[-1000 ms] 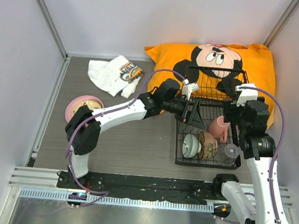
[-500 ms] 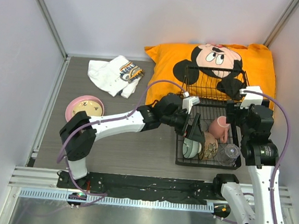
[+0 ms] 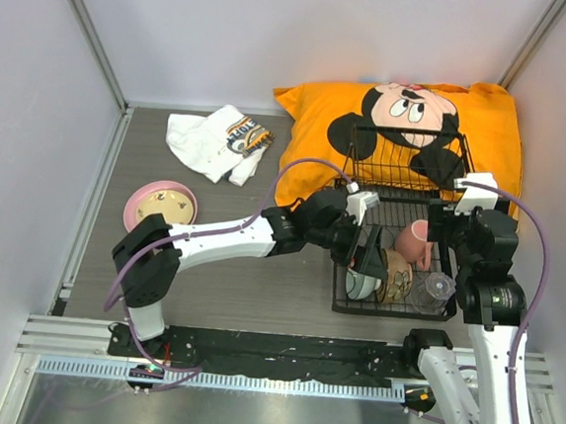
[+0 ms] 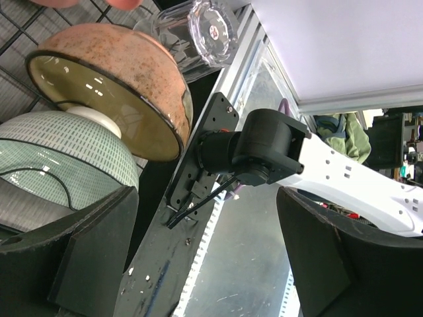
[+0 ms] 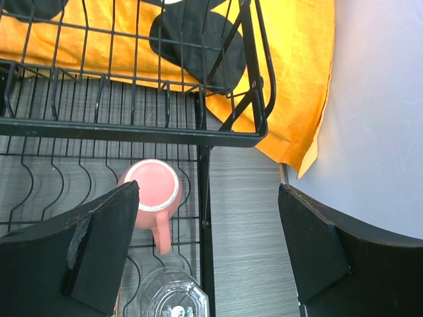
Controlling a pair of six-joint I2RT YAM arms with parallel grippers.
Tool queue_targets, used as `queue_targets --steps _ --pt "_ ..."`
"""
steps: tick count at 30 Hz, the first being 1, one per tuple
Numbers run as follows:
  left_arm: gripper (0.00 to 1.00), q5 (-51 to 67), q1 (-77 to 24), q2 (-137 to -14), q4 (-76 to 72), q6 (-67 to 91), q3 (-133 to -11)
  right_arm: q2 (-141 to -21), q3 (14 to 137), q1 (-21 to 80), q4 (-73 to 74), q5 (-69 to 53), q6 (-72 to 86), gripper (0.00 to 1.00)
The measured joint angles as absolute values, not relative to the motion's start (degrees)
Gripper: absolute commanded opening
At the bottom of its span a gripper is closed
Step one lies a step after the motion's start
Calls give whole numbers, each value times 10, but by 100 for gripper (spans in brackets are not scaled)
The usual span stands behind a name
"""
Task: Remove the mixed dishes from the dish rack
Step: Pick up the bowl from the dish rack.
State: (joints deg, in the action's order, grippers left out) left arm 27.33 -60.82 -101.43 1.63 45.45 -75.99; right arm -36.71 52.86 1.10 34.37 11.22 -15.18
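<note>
The black wire dish rack (image 3: pixel 390 311) lies partly on an orange pillow. At its near end stand a pale green bowl (image 3: pixel 359 282), a brown patterned bowl (image 3: pixel 395 275) and a small clear glass (image 3: pixel 436 287), with a pink mug (image 3: pixel 415 243) behind them. My left gripper (image 3: pixel 371 251) hangs open just above the green bowl (image 4: pixel 66 155), beside the brown bowl (image 4: pixel 112 72), and holds nothing (image 4: pixel 211 257). My right gripper (image 5: pixel 205 244) is open over the rack's right rim (image 5: pixel 205 165), next to the mug (image 5: pixel 151 188) and glass (image 5: pixel 165 294). A pink plate (image 3: pixel 134 209) carrying a tan plate (image 3: pixel 168 205) rests on the table at left.
The orange cartoon pillow (image 3: pixel 488 131) sits under the rack's far basket end. A folded white cloth (image 3: pixel 215 142) lies at the back left. Grey walls close in on both sides, the right one near the rack (image 5: pixel 377 99).
My left gripper has come toward the near end of the rack, from the middle bars down to the bowls. The right arm has drifted slightly right and nearer.
</note>
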Motion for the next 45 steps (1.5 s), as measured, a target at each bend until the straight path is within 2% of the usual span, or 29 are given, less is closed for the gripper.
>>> queue_targets --steps 16,27,39,45 --pt "86 283 -625 -1092 41 452 -844 -340 515 10 361 108 -154 89" --pt "77 287 -639 -1138 59 445 -903 -321 506 10 391 110 -169 89" --pt "72 265 -651 -1154 62 412 -907 -321 491 10 392 110 -189 89" --pt "63 265 -664 -1174 61 414 -907 -320 484 10 392 110 -197 89"
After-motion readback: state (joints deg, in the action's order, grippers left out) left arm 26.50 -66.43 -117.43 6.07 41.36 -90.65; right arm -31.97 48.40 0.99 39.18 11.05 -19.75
